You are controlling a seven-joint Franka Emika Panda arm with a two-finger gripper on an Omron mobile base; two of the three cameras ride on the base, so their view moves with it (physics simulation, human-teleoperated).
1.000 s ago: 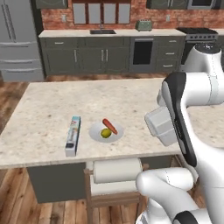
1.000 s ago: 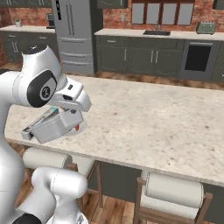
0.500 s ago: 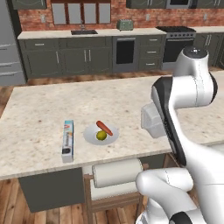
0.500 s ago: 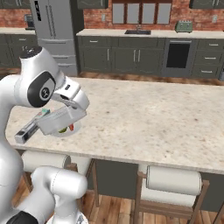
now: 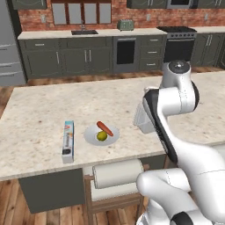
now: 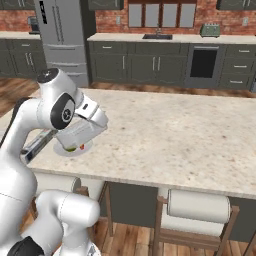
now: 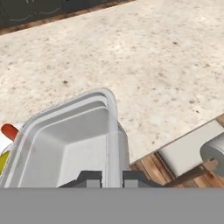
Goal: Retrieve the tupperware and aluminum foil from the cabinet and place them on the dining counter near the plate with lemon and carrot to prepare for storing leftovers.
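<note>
My gripper is shut on the rim of the clear tupperware, which hangs tilted just above the dining counter. In the left base view the tupperware is right of the white plate with the carrot and lemon. The aluminum foil box lies flat left of the plate. From the right base view the tupperware covers part of the plate, and the foil box pokes out behind my arm. The carrot shows at the hand view's left edge.
Two stools with white rolled cushions stand at the counter's near edge. Dark cabinets, an oven and a fridge line the far wall. Bare counter top stretches to the right.
The whole picture has shifted in both base views, so the base has moved along the counter. The tupperware stays in my grip, and the plate and foil box lie as before.
</note>
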